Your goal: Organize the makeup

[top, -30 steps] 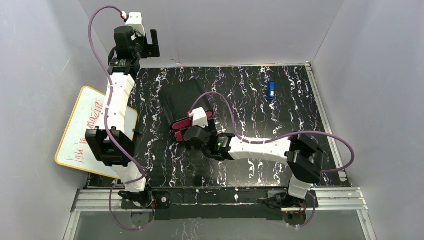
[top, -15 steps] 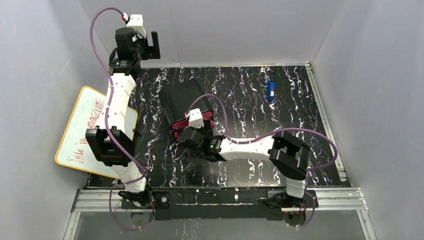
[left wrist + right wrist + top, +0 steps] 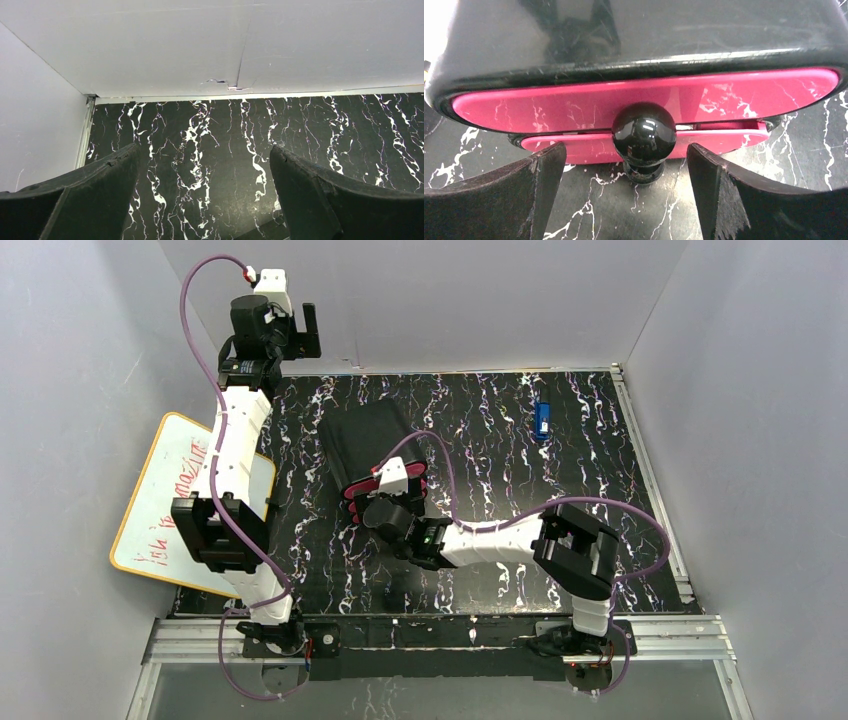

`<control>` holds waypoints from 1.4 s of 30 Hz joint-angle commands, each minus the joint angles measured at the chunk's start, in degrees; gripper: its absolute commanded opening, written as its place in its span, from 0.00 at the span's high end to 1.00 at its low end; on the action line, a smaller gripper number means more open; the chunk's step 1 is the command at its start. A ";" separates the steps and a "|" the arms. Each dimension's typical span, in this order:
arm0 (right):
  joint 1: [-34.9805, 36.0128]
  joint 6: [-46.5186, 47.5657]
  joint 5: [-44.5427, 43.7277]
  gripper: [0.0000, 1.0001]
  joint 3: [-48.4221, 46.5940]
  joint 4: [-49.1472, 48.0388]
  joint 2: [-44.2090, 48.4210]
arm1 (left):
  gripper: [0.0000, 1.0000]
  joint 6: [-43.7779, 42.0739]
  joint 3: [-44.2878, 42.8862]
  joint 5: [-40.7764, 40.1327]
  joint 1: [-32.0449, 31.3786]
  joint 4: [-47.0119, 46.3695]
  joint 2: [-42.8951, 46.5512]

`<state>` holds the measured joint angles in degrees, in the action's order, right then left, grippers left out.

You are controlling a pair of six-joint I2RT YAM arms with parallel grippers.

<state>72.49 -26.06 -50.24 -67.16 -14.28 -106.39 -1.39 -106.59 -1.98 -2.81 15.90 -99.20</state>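
Right wrist view: frame edges crop the black box [image 3: 634, 35] and the right gripper [image 3: 625, 148]. Top view: whiteboard [image 3: 160, 480] writing is too small to read.

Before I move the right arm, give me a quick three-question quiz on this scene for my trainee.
1. True or false: the left hand is shut on something.
2. What does the right wrist view show centred between the right hand's open fingers? A) blue object B) black knob C) whiteboard
3. Fill in: the black box has drawer fronts coloured ____.

Key: 1 false, it is open and empty. 2 B. 3 pink.
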 commanded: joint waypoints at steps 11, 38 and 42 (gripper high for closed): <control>0.02 6.80 -0.17 0.01 0.37 -6.18 2.20 | 0.02 0.02 0.06 1.01 -0.09 1.16 2.63; -39.58 25.08 24.21 0.01 -7.50 25.11 33.86 | 0.02 3.84 11.60 6.84 -1.32 -5.66 10.46; -42.80 25.98 29.17 0.01 -8.03 22.91 32.13 | 0.02 3.15 12.78 6.85 -1.32 -5.85 11.70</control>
<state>31.97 -3.27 -29.26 -72.60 9.43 -73.73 1.67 -94.85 3.64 -3.99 13.02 -92.03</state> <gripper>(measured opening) 0.985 0.983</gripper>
